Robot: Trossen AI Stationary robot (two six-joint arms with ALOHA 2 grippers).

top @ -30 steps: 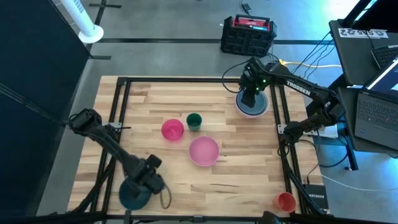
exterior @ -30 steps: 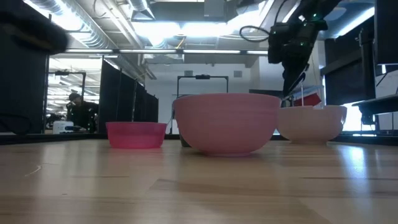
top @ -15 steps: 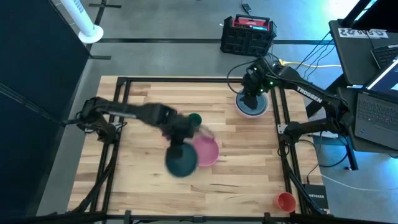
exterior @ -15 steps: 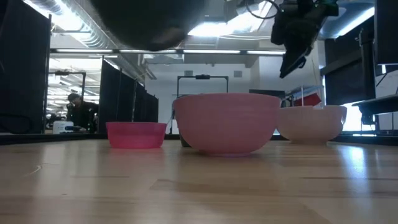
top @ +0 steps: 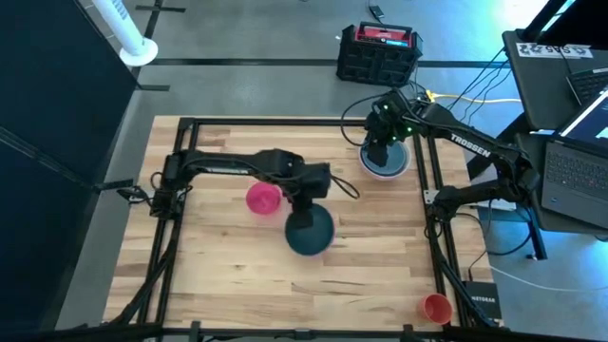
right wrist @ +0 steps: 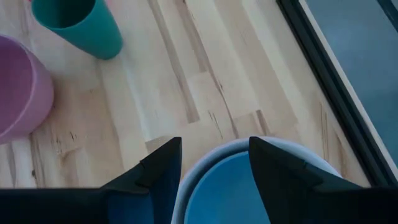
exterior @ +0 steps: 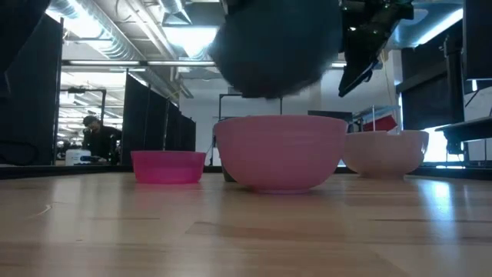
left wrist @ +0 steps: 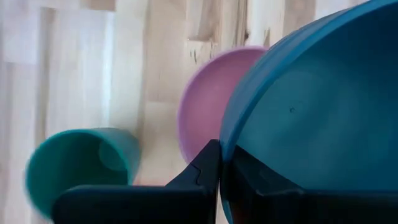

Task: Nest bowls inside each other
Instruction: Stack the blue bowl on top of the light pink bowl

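My left gripper [top: 306, 201] is shut on a large dark teal bowl [top: 310, 231], which hangs over the pale pink bowl [exterior: 280, 150]. From above the dark bowl hides the pale pink one. The hot pink bowl [top: 263, 198] stands on its base to the left of them. A small teal cup-shaped bowl [left wrist: 74, 165] stands behind, hidden under my left arm in the high view. My right gripper [right wrist: 214, 146] hangs open over a white bowl [top: 385, 163] with a blue bowl [right wrist: 249, 186] nested in it. My left gripper holds the dark teal bowl by its rim [left wrist: 227, 134], one finger inside the bowl and one outside. The fingers [left wrist: 205, 171] come from above, slanting down. The bowl hangs below them with its mouth up, clear of the pale pink bowl [left wrist: 205, 106].
A black frame [top: 180, 142] runs around the wooden table top. A red cup [top: 437, 307] stands inside the near right corner. A black and red crate [top: 378, 52] sits on the floor beyond the far edge. Bare wood lies along the near side.
My left gripper has swung from the table's near left corner up and toward the centre, carrying the dark teal bowl, lifted clear, over the pale pink bowl. My right gripper has risen a little above the white bowl.
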